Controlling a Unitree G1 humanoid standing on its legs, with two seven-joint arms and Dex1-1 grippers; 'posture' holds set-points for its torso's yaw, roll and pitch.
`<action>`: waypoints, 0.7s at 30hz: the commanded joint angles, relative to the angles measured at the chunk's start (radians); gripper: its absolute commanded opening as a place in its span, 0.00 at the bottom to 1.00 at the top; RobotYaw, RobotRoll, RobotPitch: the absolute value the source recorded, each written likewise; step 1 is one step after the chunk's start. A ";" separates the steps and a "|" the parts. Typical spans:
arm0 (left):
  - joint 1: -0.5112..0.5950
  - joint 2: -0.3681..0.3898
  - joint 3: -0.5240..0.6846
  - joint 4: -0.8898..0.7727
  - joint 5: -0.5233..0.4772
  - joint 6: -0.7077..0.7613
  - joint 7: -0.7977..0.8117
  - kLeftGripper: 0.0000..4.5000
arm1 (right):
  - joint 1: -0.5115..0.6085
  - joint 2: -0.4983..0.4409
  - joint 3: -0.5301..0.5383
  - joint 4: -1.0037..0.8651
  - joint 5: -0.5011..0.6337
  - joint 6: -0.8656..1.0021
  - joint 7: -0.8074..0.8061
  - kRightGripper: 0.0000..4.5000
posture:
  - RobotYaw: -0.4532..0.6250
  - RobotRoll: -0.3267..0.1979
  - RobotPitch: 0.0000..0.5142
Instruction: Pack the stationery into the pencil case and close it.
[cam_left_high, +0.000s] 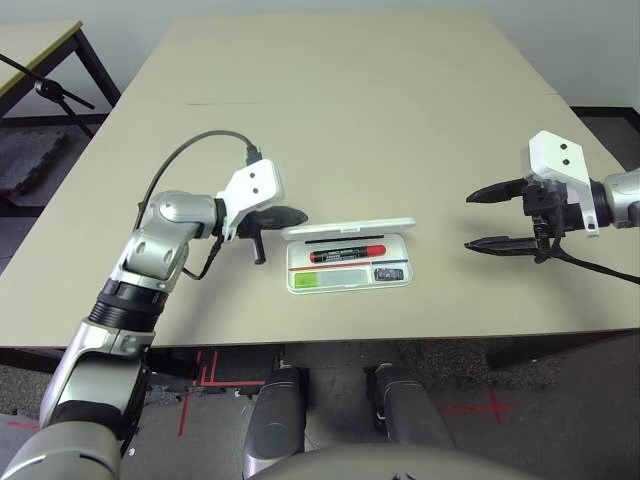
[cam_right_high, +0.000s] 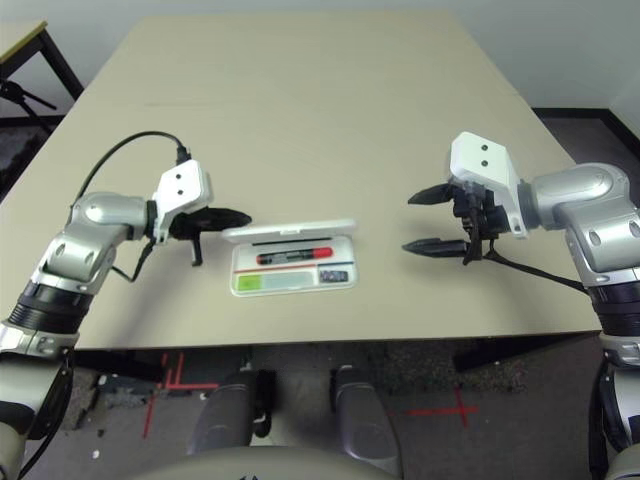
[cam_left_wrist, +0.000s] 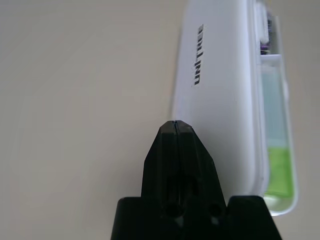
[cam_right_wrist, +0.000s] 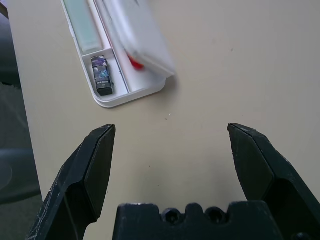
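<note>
Marker (cam_left_high: 347, 254), highlighter (cam_left_high: 330, 279), block (cam_left_high: 388, 274) in case (cam_left_high: 300, 265), lid (cam_left_high: 350, 228) raised. Left fingers (cam_left_wrist: 176, 150) clenched, right fingers (cam_right_wrist: 100, 165) released (nothing held).

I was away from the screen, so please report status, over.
Left gripper shut, at the lid; right gripper open, empty. Pencil case packed, lid raised, not closed. Nothing seen in the way.

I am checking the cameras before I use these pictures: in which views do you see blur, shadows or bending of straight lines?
Left wrist view: the print on the lid is a little soft; right wrist view: a faint shadow beside the pencil case, its lid slightly blurred; left eye view: soft shading on the table near the left forearm.
</note>
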 joint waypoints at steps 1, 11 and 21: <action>0.021 -0.003 -0.052 -0.043 -0.008 0.032 -0.030 0.01 | -0.007 0.001 0.011 0.000 -0.005 0.000 0.000 1.00 | 0.45 0.62 0.20; 0.023 -0.065 -0.196 -0.089 0.035 0.037 -0.036 0.01 | -0.004 0.010 0.027 0.006 -0.022 -0.012 -0.001 1.00 | 0.45 0.62 0.20; 0.001 -0.074 -0.255 -0.034 0.109 0.012 -0.017 0.01 | 0.005 0.012 0.031 -0.009 -0.029 -0.007 -0.003 1.00 | 0.44 0.62 0.19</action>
